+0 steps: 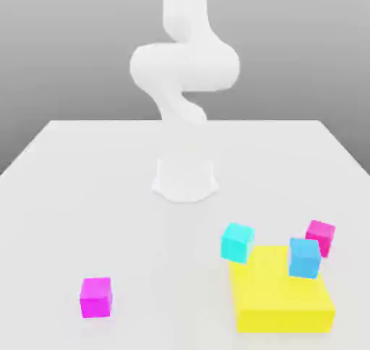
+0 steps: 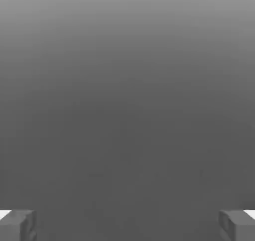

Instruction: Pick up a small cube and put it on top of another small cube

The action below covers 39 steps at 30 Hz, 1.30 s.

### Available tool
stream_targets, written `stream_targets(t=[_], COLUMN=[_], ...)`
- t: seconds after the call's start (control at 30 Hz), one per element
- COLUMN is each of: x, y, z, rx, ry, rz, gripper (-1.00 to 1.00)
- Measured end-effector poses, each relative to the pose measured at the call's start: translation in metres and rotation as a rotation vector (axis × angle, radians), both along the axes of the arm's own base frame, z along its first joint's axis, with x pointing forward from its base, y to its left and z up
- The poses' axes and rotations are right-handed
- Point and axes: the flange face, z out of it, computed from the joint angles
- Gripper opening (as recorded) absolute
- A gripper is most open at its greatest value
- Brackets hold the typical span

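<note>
The white robot arm [image 1: 186, 66] rises beyond the broad yellow block [image 1: 280, 289] in the exterior view and is cut off by that view's top edge; its pale lower part blends into the white tabletop [image 1: 144, 233], so the outline there is hard to make out. The small crimson-pink cube [image 1: 319, 234] lies just beyond the block's far corner on the exterior view's right, partly hidden by the small blue cube [image 1: 304, 258], which overlaps the block's top on that same side. The small cyan cube [image 1: 237, 243] is tilted at the block's far corner on the exterior view's left; whether it touches the block cannot be told. The small magenta cube [image 1: 96, 298] sits on the tabletop, well apart from the block toward the exterior view's left.

In the hand view, the grey gripper [image 2: 127, 226] has its two fingers spread wide apart, each partly cut off by the frame. All four cubes lie outside its grasp, around the yellow block; their exact direction from the gripper cannot be told.
</note>
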Motion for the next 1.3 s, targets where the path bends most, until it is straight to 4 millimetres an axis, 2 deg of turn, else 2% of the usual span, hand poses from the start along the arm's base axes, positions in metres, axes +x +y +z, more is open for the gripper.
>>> stream_targets(t=[0.13, 0.2, 0.3, 0.47, 0.63, 0.77, 0.83, 0.9, 1.07, 1.1, 1.3], x=[0.031, 0.039, 0.039, 0.015, -0.035, -0.092, -0.121, -0.129, -0.131, -0.132, -0.132], y=[0.054, 0.083, 0.125, 0.191, 0.239, 0.264, 0.269, 0.267, 0.265, 0.265, 0.264], z=[-0.075, -0.113, -0.171, -0.266, -0.357, -0.424, -0.455, -0.478, -0.527, -0.534, -0.538], rx=[-0.019, -0.034, -0.064, -0.135, -0.231, -0.331, -0.387, -0.407, -0.41, -0.41, -0.41], ry=[0.114, 0.168, 0.247, 0.373, 0.49, 0.573, 0.611, 0.629, 0.636, 0.636, 0.636], rz=[0.153, 0.226, 0.335, 0.512, 0.683, 0.83, 0.898, 0.913, 0.916, 0.916, 0.916], gripper=[0.0, 0.0, 0.0, 0.0, 0.0, 0.0, 0.0, 0.0, 0.0, -1.0, -1.0])
